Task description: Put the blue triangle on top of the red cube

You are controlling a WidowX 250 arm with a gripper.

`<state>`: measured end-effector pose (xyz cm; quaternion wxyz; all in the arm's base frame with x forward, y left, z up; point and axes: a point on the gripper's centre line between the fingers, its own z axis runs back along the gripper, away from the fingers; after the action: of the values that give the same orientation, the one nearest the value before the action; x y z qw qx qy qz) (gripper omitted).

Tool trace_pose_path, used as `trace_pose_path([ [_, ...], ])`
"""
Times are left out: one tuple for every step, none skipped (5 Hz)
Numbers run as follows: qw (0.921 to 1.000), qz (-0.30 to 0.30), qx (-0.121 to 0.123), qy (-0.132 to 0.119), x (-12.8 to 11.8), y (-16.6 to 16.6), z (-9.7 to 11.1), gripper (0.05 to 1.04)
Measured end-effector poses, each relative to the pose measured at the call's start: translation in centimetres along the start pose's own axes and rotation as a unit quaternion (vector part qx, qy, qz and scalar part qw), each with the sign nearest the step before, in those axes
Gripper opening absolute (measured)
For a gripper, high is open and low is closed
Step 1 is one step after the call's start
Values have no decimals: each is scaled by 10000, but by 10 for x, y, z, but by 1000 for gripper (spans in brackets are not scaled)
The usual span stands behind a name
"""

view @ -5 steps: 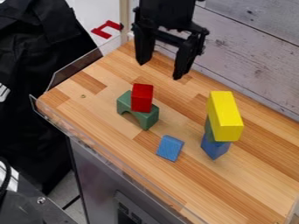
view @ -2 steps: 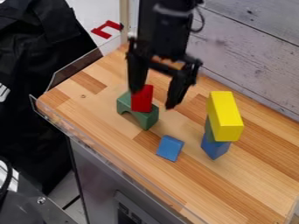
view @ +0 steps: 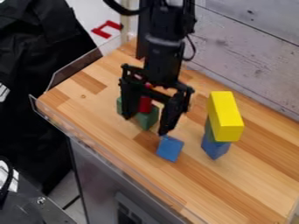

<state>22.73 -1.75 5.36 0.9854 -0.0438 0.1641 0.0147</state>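
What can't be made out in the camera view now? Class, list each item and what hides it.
Camera view:
- Red cube: partly behind the tool.
- Green block under it: middle, behind a tool finger.
- Blue triangle: whether a fingertip touches it; they overlap from this angle.
- Yellow block: underside, facing away.
- Robot arm: upper part, cut by the top edge.

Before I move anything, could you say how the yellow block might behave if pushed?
The yellow block may topple easily, since it sits high on a green block and a blue block. With crisp edges it looks stiff; its flat faces make rolling unlikely.
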Motion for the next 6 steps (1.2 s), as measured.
trace_pose_path([
  [10000, 17, 4, 8, -5, -10, -13, 999],
  [9999, -22, -43, -133, -4, -21, -21, 999],
  [9996, 15, -80, -279, 0, -25, -21, 999],
  [9993, 138, -122, -314, 3, -22, -25, 999],
  [9994, 202, -121, -259, 6, -20, -32, 999],
  [9991, 248, -105, -333, 10, -17, -34, 999],
])
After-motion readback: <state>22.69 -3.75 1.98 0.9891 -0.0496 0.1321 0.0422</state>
